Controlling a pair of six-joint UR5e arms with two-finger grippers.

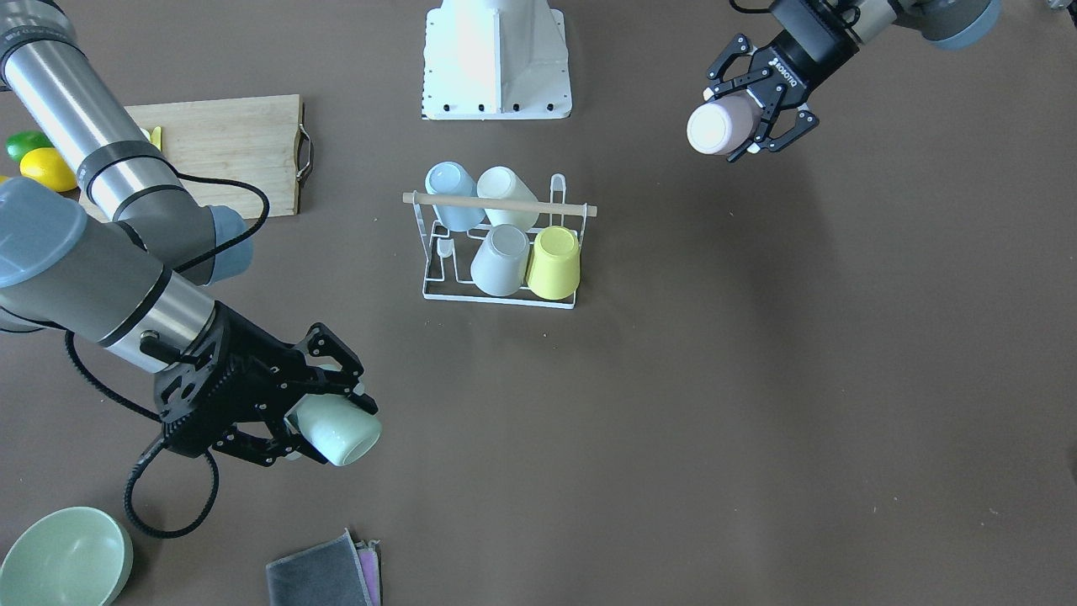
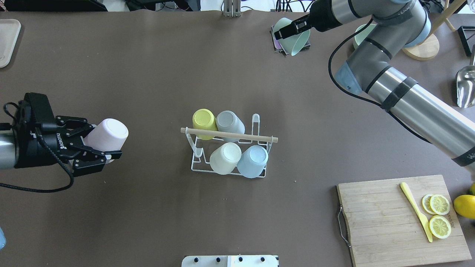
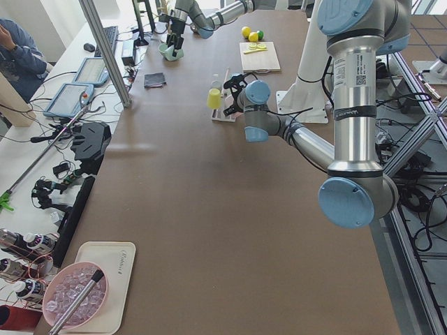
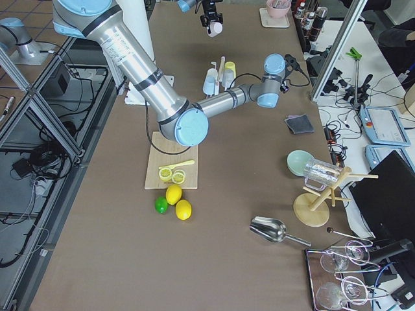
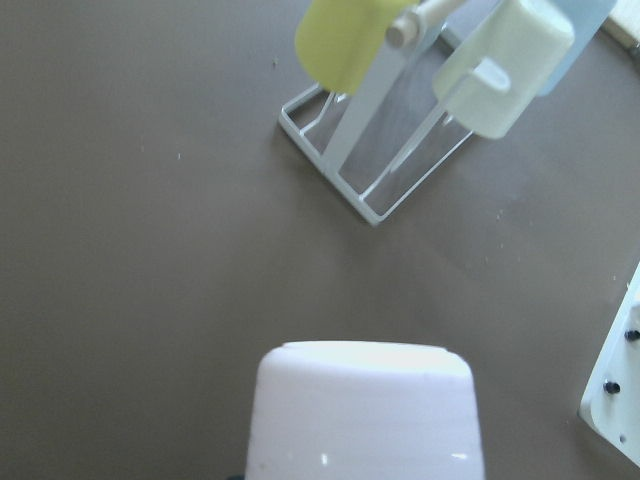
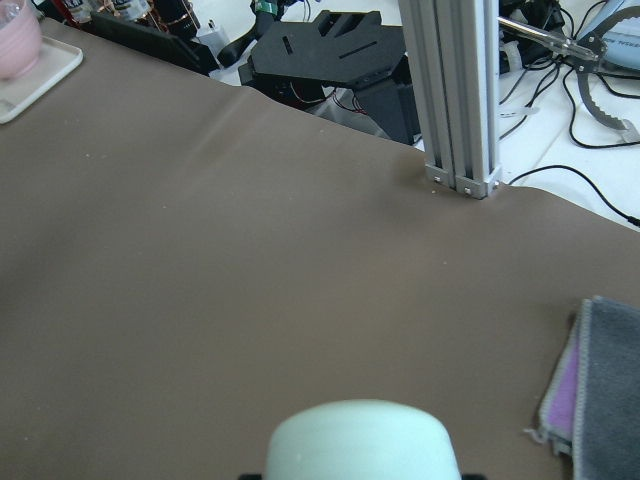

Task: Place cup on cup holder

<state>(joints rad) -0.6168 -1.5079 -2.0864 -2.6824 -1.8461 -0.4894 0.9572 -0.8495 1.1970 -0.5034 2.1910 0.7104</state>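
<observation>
The cup holder, a white wire rack with a wooden rod handle [image 2: 256,138], stands mid-table and also shows in the front view [image 1: 564,208]. On its prongs sit a yellow cup [image 2: 204,119], a grey cup [image 2: 229,121], a cream cup [image 2: 225,158] and a blue cup [image 2: 253,161]. My left gripper [image 2: 105,141] is shut on a pink cup [image 2: 109,133], held in the air well to the left of the rack; the left wrist view shows that cup [image 5: 365,410] with the rack [image 5: 370,205] ahead. My right gripper [image 1: 332,425] is shut on a mint-green cup [image 1: 341,431], held far from the rack.
A wooden cutting board [image 2: 386,218] with lemon slices and a yellow knife lies near the robot's right. Whole lemons [image 2: 465,205] lie beside it. A green bowl [image 1: 67,560] and folded cloths [image 1: 324,572] lie under the right arm's side. The robot base [image 1: 496,59] stands behind the rack.
</observation>
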